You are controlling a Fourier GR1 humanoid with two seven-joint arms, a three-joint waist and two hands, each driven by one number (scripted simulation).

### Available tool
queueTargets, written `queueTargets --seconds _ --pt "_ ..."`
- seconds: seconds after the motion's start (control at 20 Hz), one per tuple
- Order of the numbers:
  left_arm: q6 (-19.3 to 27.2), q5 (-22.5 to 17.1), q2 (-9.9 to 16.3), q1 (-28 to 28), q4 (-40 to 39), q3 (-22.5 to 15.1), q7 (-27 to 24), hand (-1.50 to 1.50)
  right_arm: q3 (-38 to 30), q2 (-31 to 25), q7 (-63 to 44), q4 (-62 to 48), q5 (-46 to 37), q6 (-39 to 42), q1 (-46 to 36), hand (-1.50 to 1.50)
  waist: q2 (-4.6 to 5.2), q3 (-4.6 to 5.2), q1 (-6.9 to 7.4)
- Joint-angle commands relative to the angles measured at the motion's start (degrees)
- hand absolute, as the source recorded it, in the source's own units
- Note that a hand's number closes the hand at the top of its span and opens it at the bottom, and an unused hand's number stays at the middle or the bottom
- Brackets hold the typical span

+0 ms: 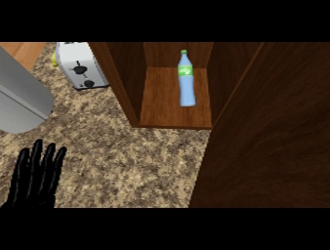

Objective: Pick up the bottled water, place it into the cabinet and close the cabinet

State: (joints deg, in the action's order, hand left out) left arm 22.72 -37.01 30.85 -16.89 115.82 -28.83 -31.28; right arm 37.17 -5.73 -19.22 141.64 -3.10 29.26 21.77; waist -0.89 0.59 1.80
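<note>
The water bottle (187, 80), pale blue with a green cap and green label, stands upright inside the brown wooden cabinet (160, 105), on its shelf toward the right side. The cabinet's door (283, 136) stands open and fills the right of the head view. My left hand (36, 176) rests at the lower left over the speckled counter, fingers straight and pointing up, holding nothing and well apart from the cabinet. My right hand does not show; the open door covers that side.
A white toaster (81, 66) stands at the back, left of the cabinet. A large grey rounded object (9, 93) lies at the far left. Speckled countertop (125, 156) stretches between my left hand and the cabinet.
</note>
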Motion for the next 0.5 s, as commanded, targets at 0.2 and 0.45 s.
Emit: queueTargets --seconds 0.2,0.45 --pt "-3.3 -1.9 2.0 -3.6 1.4 2.1 -1.2 -1.5 12.6 5.4 -7.2 -3.6 -9.7 -10.0 -13.5 1.5 0.07 0.03 0.17" --pt "-5.9 -2.6 3.0 -4.5 1.0 3.1 -2.4 -1.5 10.2 5.3 -8.8 -6.1 -7.3 -11.6 -19.5 1.5 0.55 0.13 1.41"
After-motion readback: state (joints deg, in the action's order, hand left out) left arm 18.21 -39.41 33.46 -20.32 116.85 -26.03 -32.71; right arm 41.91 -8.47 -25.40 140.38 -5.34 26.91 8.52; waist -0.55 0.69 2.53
